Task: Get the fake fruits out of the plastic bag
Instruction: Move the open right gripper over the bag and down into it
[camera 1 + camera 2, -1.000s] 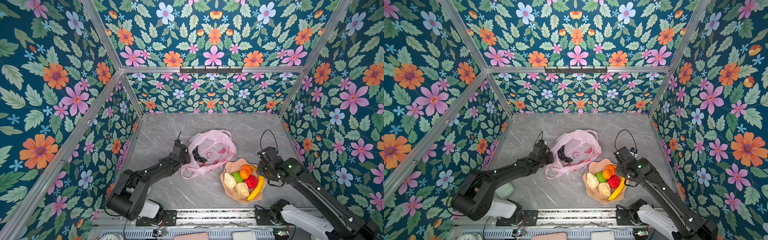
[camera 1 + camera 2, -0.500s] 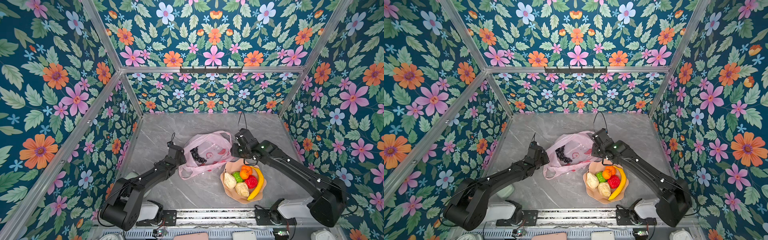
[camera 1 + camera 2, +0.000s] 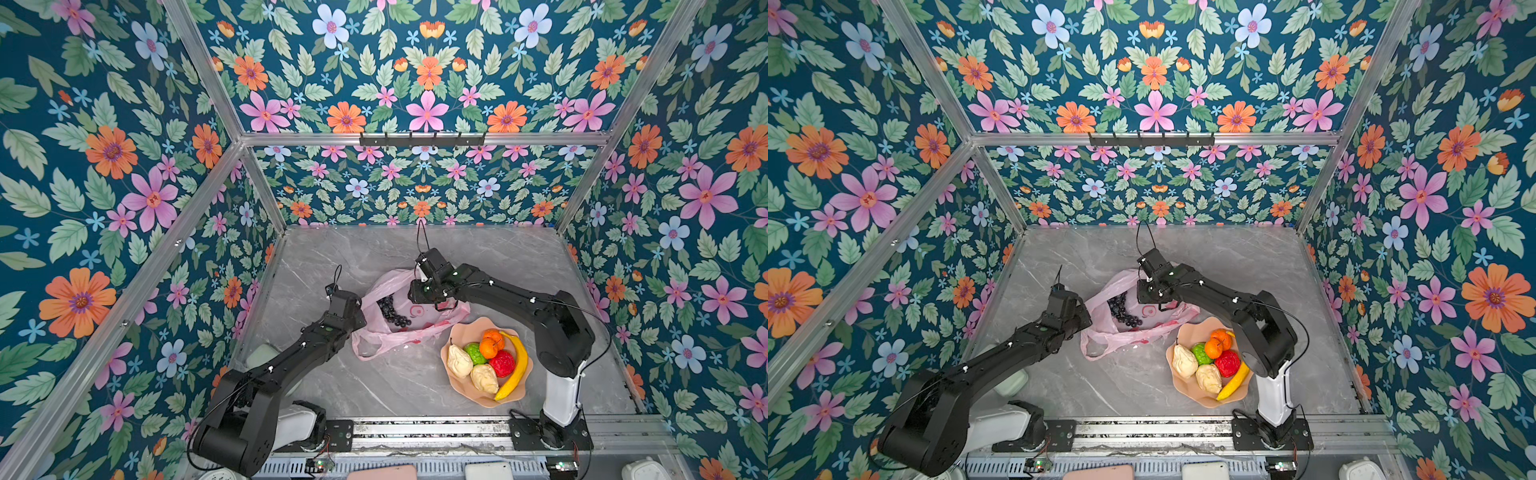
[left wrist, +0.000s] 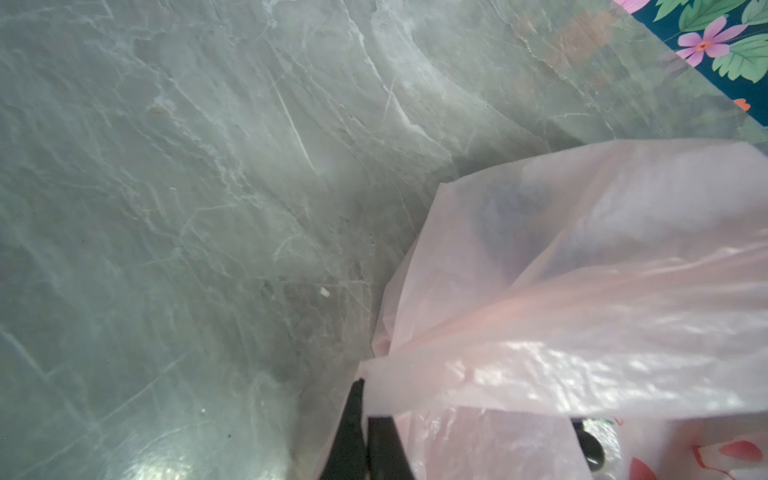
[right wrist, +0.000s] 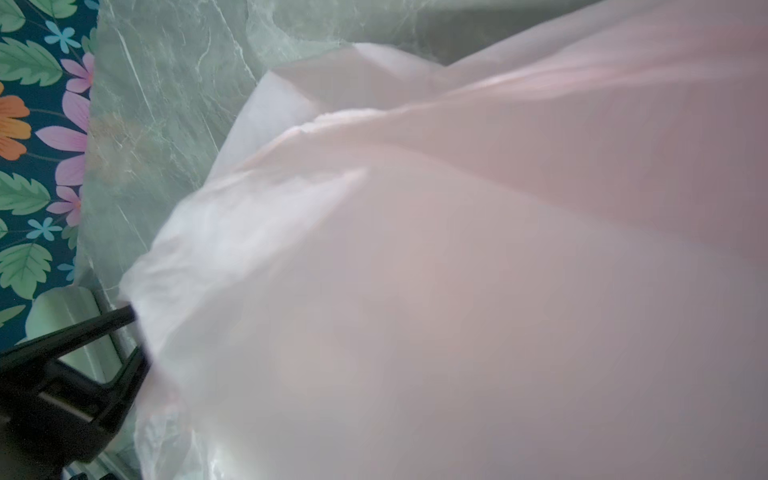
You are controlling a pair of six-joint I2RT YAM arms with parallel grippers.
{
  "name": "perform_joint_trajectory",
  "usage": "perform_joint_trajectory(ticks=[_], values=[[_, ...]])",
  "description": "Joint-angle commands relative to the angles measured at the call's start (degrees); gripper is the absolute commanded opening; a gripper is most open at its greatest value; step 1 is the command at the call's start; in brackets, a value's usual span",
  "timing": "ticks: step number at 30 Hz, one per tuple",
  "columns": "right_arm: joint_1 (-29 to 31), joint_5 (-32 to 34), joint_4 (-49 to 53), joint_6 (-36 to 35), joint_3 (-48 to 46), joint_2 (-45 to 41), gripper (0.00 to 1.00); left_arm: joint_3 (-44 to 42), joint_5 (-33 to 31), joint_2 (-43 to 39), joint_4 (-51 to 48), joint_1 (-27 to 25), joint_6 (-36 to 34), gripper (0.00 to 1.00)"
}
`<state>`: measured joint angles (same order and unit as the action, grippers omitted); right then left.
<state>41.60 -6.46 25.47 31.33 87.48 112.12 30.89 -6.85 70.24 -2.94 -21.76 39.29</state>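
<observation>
The left hand (image 4: 365, 397) stays pinched tight on a fold of the plastic bag (image 3: 388, 286) at its left rim, much where it was a second ago. The right arm is what has moved. A second ago it hung beside the plate (image 3: 463, 330), half a second ago it had reached the bag's far right corner, and now it stretches further across so that the right hand (image 5: 139, 332) is down on the far side of the bag. Its two fingers (image 5: 104, 322) stand partly apart with pink film right at their tips, but whether any film is caught between them cannot be told. The bag lies on the table (image 3: 374, 386) between the two hands, its far edge pressed flatter than before. The grape bunch (image 3: 392, 309) still lies inside it, showing at the mouth. The banana (image 3: 515, 365), oranges (image 3: 490, 343), green fruit (image 3: 473, 353), red fruit (image 3: 503, 363) and two cream lumps (image 3: 459, 361) sit on the plate as before.
</observation>
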Motion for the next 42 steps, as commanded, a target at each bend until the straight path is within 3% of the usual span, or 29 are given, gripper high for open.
perform_joint_trajectory(ticks=[1,8,19,30,34,36,42], values=[[0.6,-3.1,-3.2,-2.2,2.6,2.5,0.48,-0.9,-1.9,-1.6,-3.0,0.6,1.2,0.00],[2.9,-4.5,-5.8,-5.4,7.9,8.2,0.57,0.2,0.0,-1.6,-2.8,1.2,0.8,0.00],[5.0,-1.0,-2.7,-10.0,20.6,16.4,0.60,6.7,3.2,0.6,-3.3,2.9,-2.7,0.00],[5.3,0.9,0.5,-9.5,24.9,19.5,0.61,3.9,5.5,0.6,-1.9,3.1,-2.8,0.00],[5.6,1.4,0.6,-10.1,26.4,21.1,0.66,2.6,6.9,1.0,-0.9,3.1,-2.5,0.00],[5.9,1.6,1.1,-10.4,27.7,22.3,0.80,2.5,6.9,1.0,-0.9,3.1,-2.5,0.00],[6.4,1.1,3.2,-10.5,31.8,26.0,0.81,1.7,6.9,0.9,-0.7,3.1,-2.5,0.00]])
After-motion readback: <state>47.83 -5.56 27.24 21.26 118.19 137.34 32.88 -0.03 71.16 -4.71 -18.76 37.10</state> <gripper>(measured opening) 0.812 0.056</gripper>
